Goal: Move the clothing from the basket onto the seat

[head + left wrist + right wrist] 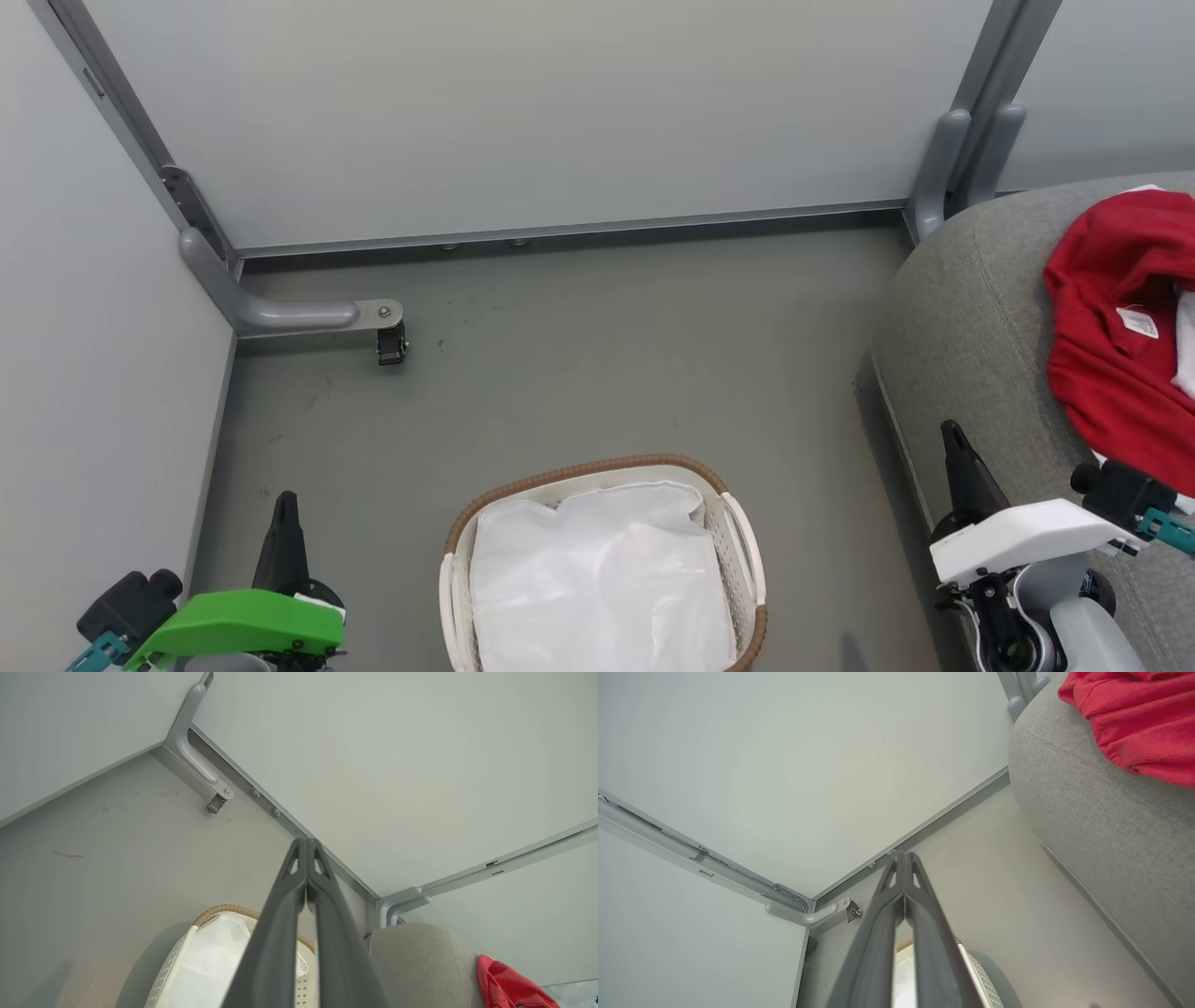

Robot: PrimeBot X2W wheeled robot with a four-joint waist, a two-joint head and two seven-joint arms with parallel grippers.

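**Clothing on seat; basket shows its lining**

Red clothing (1111, 345) lies heaped on the grey seat (971, 317) at far right, with its white label facing up. The basket (742, 532) stands on the floor (579, 373), left of the seat and not touching it. Its white lining (597, 579) is in plain sight. Left claw (285, 504) is clenched, fingers pressed together, grasping nothing, left of the basket. Right claw (952, 434) is likewise clenched and unladen, just beside the seat's front edge.

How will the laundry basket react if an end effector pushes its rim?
Probably light: the laundry basket is perforated plastic with a white cloth lining inside. It likely slides rather than tips on the smooth floor, given its broad oval footprint. The thin walls may flex.
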